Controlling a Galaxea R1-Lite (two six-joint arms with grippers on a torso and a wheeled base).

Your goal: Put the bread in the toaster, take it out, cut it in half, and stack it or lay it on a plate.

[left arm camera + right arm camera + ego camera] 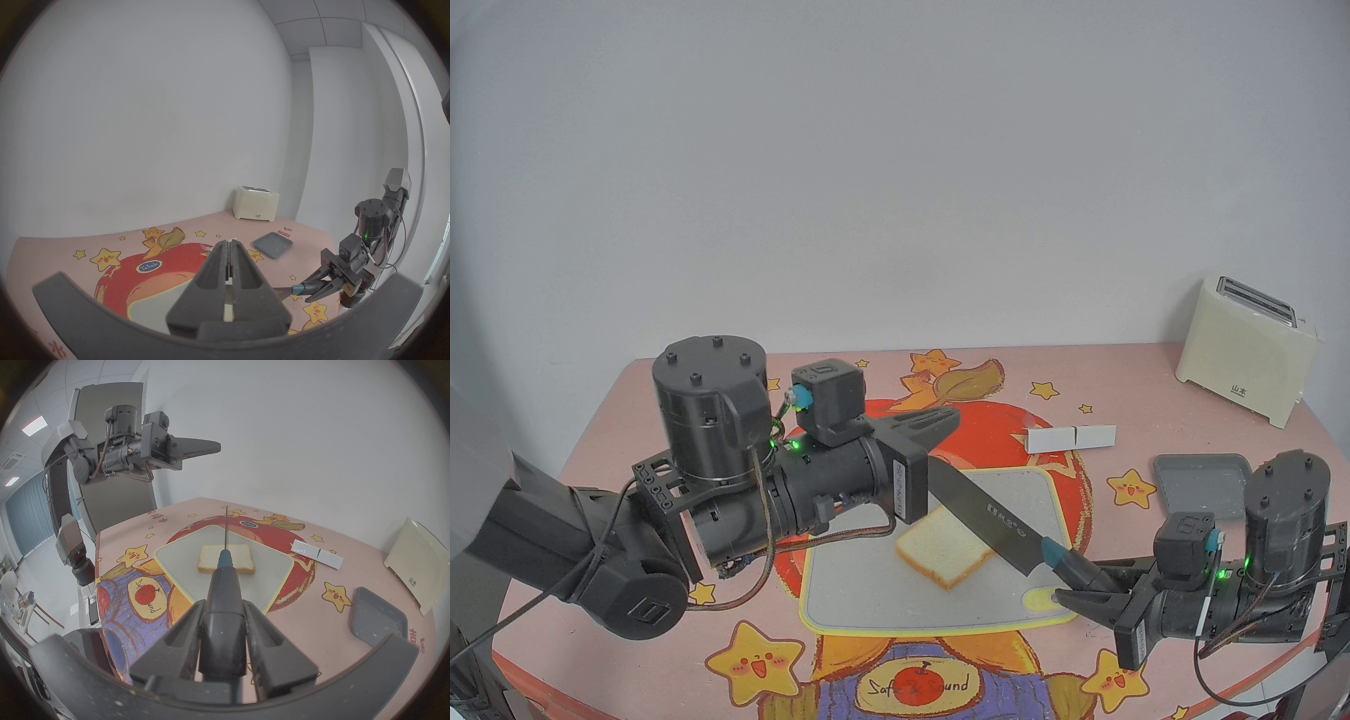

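Observation:
One slice of bread [942, 551] lies flat on the white cutting board [853, 586]. My right gripper [1076, 579] is at the board's right corner, shut on the blue-and-dark handle of a knife [989, 517]. The blade runs up and left across the slice; I cannot tell whether it touches. In the right wrist view the knife [225, 566] points over the middle of the bread [239, 559], held in the right gripper [224, 603]. My left gripper [947, 419] hangs shut and empty above the board's far edge, pointing right; its left wrist view [228, 243] shows the fingers together.
A cream toaster [1247, 352] stands at the table's back right corner. A grey plate [1205, 483] lies in front of it, just beyond my right arm. A white knife rest [1071, 438] lies behind the board. The pink table's edge [544, 680] runs close to my left arm.

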